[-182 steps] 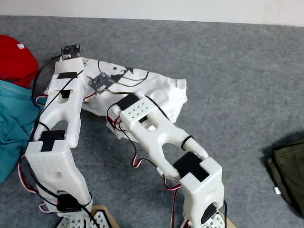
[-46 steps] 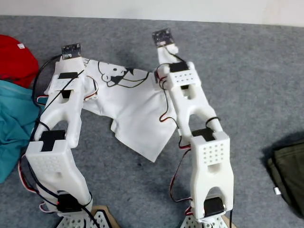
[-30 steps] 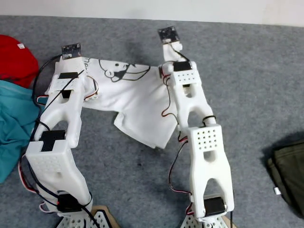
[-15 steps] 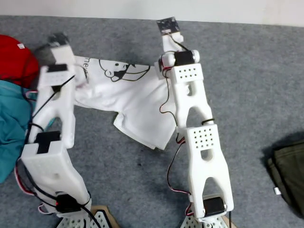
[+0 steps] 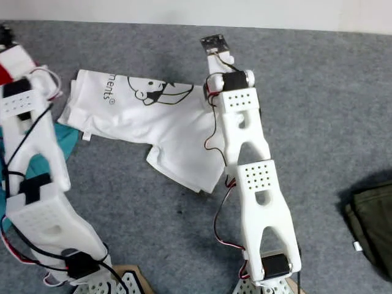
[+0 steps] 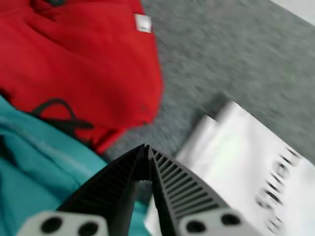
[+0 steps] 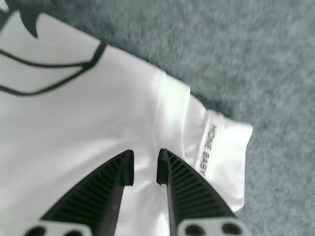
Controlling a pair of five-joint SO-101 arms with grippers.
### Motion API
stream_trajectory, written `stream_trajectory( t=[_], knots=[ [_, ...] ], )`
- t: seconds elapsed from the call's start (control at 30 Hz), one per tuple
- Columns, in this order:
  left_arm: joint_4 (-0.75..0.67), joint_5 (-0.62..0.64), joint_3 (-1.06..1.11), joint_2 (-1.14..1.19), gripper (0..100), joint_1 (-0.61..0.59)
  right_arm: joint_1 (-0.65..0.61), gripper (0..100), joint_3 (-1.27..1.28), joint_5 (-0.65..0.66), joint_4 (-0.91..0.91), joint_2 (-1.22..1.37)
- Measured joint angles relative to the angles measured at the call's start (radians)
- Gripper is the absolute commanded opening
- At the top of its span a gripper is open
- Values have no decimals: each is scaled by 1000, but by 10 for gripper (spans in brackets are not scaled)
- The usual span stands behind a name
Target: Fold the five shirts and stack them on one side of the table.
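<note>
A white shirt (image 5: 153, 122) with a black print lies partly spread on the grey table (image 5: 318, 110), a flat flap of it sticking out toward the front. My right gripper (image 7: 145, 160) hovers just over the white shirt (image 7: 74, 113) by its collar label, jaws a narrow gap apart with fabric showing below. My left gripper (image 6: 147, 150) is shut on nothing, above the spot where the red shirt (image 6: 74, 64), the teal shirt (image 6: 29, 177) and the white shirt's (image 6: 246, 162) end meet. In the high view that arm stands at the far left.
A dark olive shirt (image 5: 370, 226) lies at the right edge of the table. The teal shirt (image 5: 66, 139) peeks out beside the left arm. Bare grey table stretches between the right arm and the olive shirt.
The left arm has swung left off the white shirt, toward the red and teal shirts, baring the shirt's left end. The right arm earlier dragged the shirt out flatter and has since hardly moved.
</note>
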Motion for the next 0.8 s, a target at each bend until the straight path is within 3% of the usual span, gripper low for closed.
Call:
stream_trajectory(
  t=[0.2,0.5,0.8],
  knots=[
    [-74,-2,-117,230,10,14,-21,99,-15,0,23,34],
    [-74,0,-574,628,7,49,-21,99,-15,0,23,34],
    [153,0,-988,801,7,117,-21,99,-15,0,23,34]
  ],
)
